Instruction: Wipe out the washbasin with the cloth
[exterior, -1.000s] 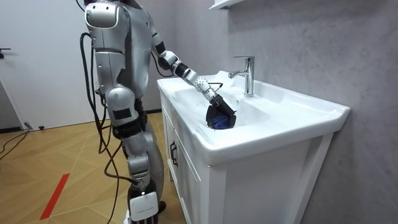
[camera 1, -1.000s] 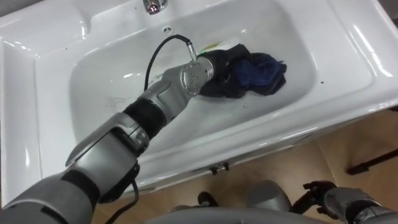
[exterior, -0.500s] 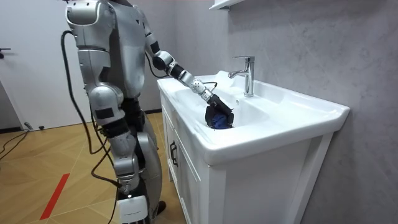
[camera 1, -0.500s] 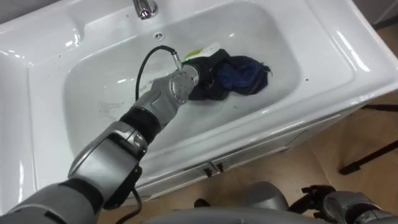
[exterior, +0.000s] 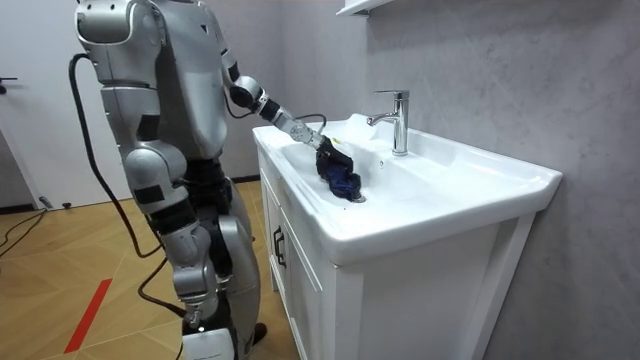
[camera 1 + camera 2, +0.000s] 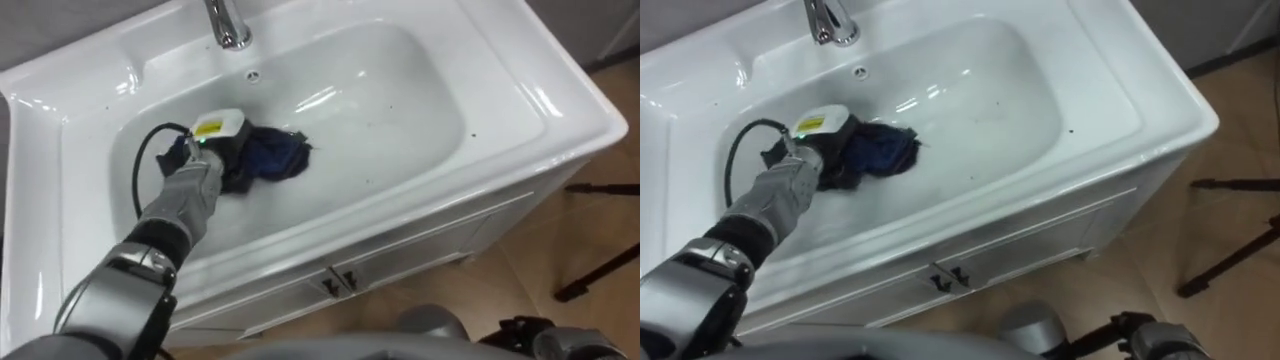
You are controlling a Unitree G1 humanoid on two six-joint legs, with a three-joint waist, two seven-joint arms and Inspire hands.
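One swipe took the left hand [image 6: 205, 165], its fingers curled round the blue cloth [image 6: 270, 160], from the middle of the basin [image 6: 400, 110] to nine o'clock, so that strip was likely wiped.

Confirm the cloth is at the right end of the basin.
No, the cloth lies in the basin's left half under the left hand.

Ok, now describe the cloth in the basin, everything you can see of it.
The cloth is dark blue with black parts. It looks like soft fabric, crumpled into a loose bunch rather than spread flat. It lies inside the white basin, in the robot's left half of the bowl, in front of the faucet, and rests on the bowl's surface. The left hand is on its left part and covers it there; its right part lies free.
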